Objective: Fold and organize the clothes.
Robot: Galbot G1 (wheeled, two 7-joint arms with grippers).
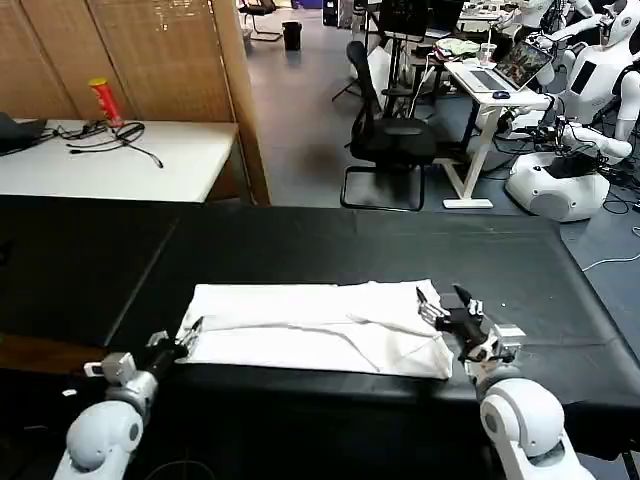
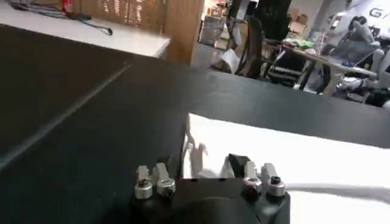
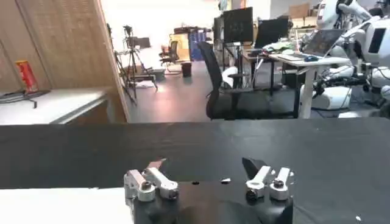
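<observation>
White cotton T-shirt point(image 1: 320, 325) lies flat, partly folded, on black table point(image 1: 330, 245). Left gripper point(image 1: 183, 338) and right gripper point(image 1: 445, 312), jaws spread, flank its ends, apparently ready for next fold.

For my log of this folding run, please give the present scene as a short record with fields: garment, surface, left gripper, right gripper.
garment: white T-shirt, folded into a long band, lying flat
surface: black table
left gripper: left gripper open, at the shirt's left end, low over the table
right gripper: right gripper open, over the shirt's right end
print: not visible on the shirt's upper side
</observation>
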